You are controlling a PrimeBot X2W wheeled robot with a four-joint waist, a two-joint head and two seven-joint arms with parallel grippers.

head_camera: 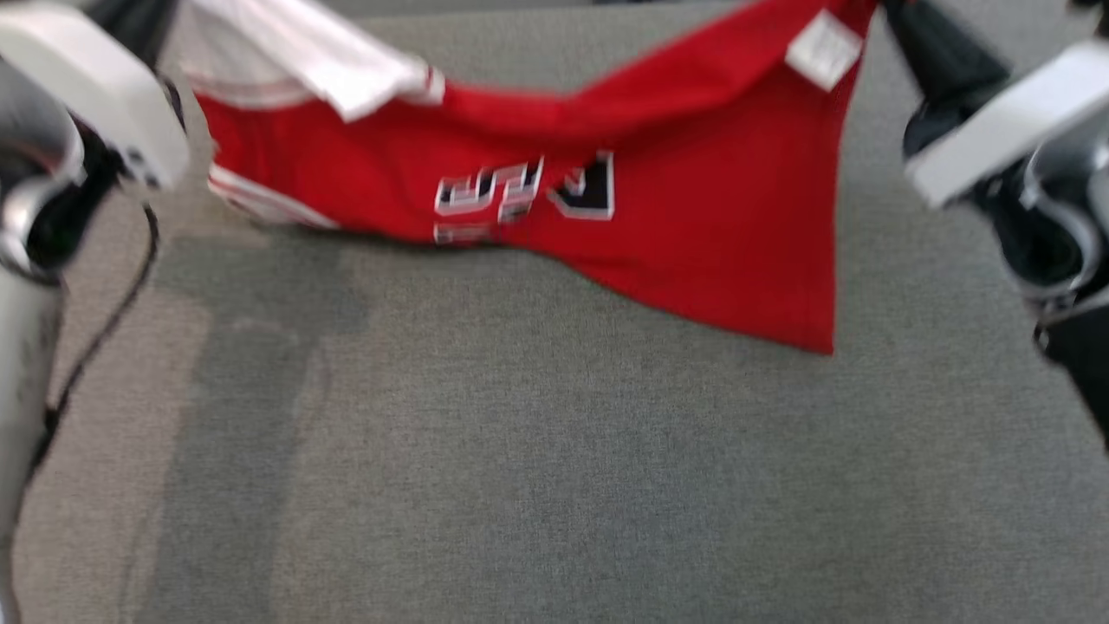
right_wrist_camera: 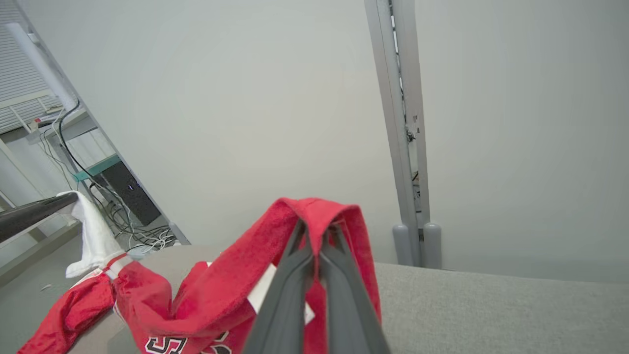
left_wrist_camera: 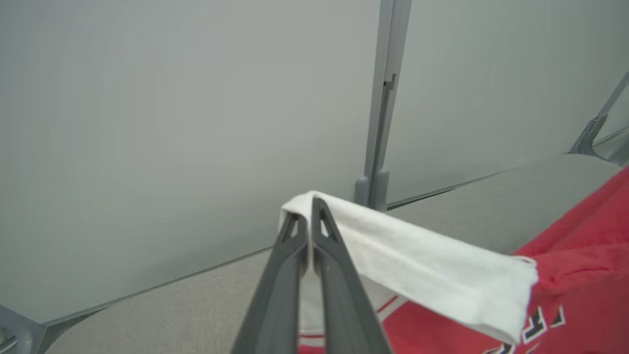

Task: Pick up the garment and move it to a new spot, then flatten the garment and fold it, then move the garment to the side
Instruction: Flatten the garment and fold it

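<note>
Garment (head_camera: 693, 243), red, white trim (black lettering)

right gripper (right_wrist_camera: 317, 230): fingers pressed together on a red fold draped over their tips
garment (right_wrist_camera: 216, 295): red, black-and-white lettering, sagging leftward above the table
white part (right_wrist_camera: 93, 236): hangs from the left gripper (right_wrist_camera: 66, 200), far left
table (right_wrist_camera: 491, 309): grey fabric surface
background: pale wall, grey post (right_wrist_camera: 400, 147), cables (right_wrist_camera: 128, 231)

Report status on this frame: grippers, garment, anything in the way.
Left gripper shut on white trim. Right gripper shut on red edge. Garment strung between them above grey surface. No obstacle seen.
</note>
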